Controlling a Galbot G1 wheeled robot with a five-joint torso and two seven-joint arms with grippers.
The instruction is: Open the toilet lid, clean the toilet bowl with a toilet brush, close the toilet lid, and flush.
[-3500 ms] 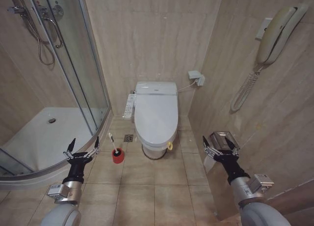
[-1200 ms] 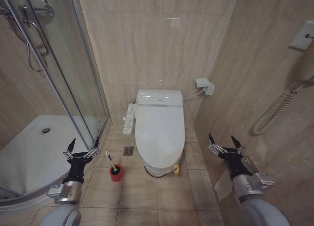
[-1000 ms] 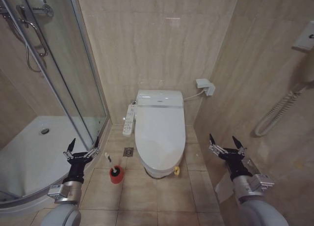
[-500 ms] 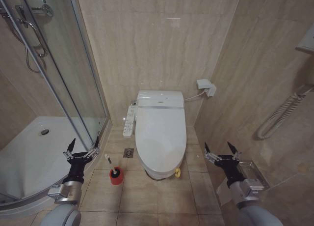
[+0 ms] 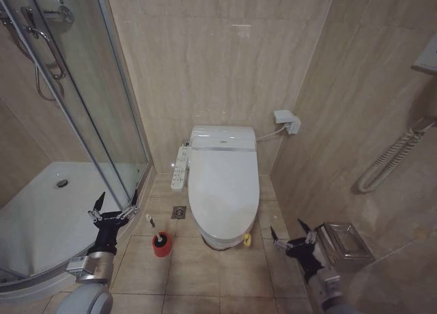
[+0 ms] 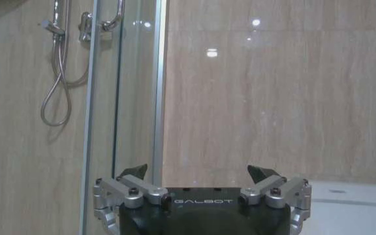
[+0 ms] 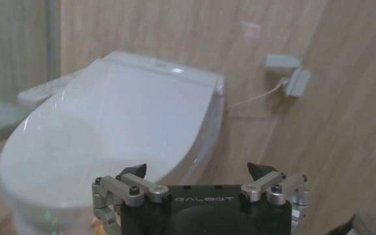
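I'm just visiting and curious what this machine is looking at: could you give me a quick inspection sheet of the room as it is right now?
Surface: beige tiled floor, with a small drain by the toilet.
Job's things: toilet lid shut over the toilet bowl; toilet brush standing in its red holder left of the bowl.
Clutter: nothing seen.
Grippers: left tool open, low near the shower door; right tool open, low to the right of the bowl, facing the lid.
Cables: white cord from toilet to wall box; coiled cord on the right wall.
Surroundings: glass shower enclosure, white shower tray, metal holder on the right wall.
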